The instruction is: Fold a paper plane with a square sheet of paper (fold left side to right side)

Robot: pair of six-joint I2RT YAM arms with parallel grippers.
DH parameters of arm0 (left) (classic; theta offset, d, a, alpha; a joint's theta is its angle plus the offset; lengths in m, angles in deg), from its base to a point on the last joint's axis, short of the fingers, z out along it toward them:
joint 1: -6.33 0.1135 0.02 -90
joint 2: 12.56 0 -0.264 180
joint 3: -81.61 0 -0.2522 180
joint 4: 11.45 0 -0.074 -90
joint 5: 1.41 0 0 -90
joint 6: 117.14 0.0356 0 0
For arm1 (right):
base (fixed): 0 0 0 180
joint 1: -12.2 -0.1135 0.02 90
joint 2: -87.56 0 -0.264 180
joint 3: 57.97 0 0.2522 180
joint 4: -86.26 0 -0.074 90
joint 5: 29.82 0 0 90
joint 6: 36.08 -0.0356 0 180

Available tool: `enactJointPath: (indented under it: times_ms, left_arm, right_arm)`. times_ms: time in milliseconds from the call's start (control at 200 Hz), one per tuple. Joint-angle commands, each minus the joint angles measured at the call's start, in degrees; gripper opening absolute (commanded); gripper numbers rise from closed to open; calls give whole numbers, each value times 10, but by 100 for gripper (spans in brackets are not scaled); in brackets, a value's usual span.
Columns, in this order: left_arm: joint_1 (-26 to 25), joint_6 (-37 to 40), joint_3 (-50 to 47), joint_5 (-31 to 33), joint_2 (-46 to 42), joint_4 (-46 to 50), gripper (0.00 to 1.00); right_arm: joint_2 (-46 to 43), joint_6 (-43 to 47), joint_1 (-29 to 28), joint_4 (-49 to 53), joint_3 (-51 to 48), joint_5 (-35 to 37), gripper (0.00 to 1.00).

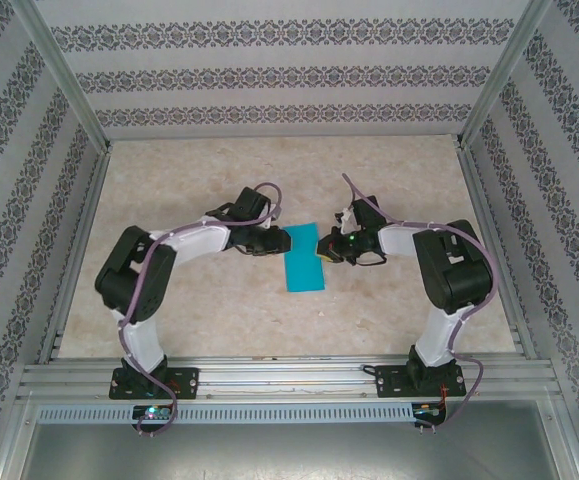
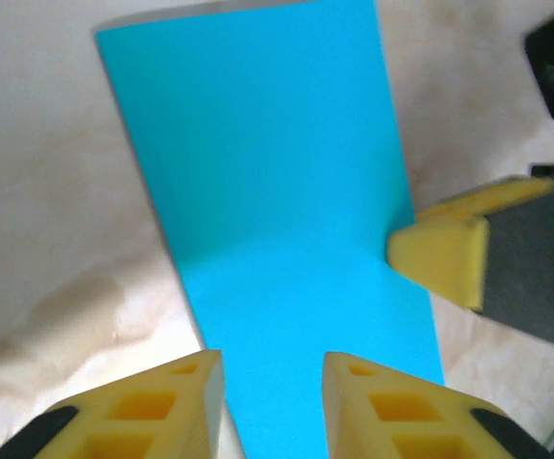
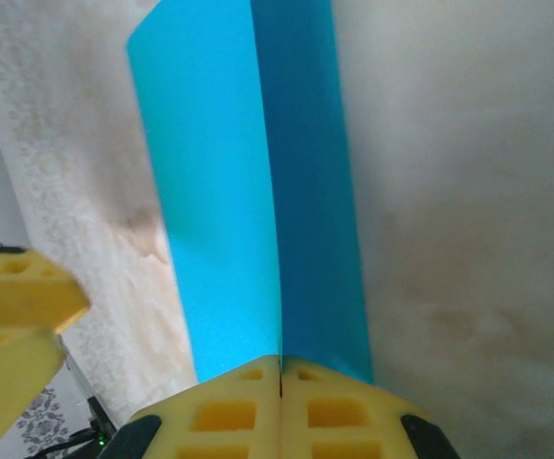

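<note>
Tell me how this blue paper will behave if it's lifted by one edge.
Probably floppy: the blue paper looks thin, and one layer bows up from the right gripper pinching it. Likely very light, and may slide on the smooth table.

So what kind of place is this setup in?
Probably a lab robot test booth: white-and-black robot arms, left and right, bolted to a silver aluminium frame rail, grey floral-striped wall panels, beige marbled tabletop.
</note>
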Motion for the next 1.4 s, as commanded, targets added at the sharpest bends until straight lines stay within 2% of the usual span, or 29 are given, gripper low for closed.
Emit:
enactJointPath:
  times_ms: [0, 140, 265, 375, 530, 844, 1034, 1124, 1264, 1399]
  left_arm:
    - [-23, 61, -37, 20, -69, -12, 39]
    - [-79, 135, -82, 57, -131, -7, 48]
    - [-155, 198, -88, 127, -154, 24, 56]
    - [-220, 242, -68, 213, -146, 57, 61]
    - [-279, 275, -30, 313, -104, 80, 66]
    - [-325, 304, 55, 429, 13, 114, 72]
    - [-332, 310, 93, 489, 62, 137, 74]
    - [-332, 307, 97, 497, 66, 135, 68]
    - [-332, 305, 99, 507, 70, 129, 41]
    - [-331, 301, 96, 501, 64, 124, 23]
  right_arm:
    - [-30, -18, 2, 23, 6, -14, 0]
    - [-36, -29, 2, 35, 6, -13, 0]
    - [-41, -38, 2, 40, 2, -13, 0]
    - [-44, -42, 1, 42, 1, -11, 0]
    - [-44, -46, 1, 43, 0, -9, 0]
    - [-44, -49, -1, 43, 2, -8, 0]
    - [-44, -50, -3, 42, 2, -6, 0]
    - [-43, -51, -4, 41, 1, -5, 0]
    - [-41, -49, -3, 41, 0, -4, 0]
    - [-39, -47, -2, 41, 1, -3, 1]
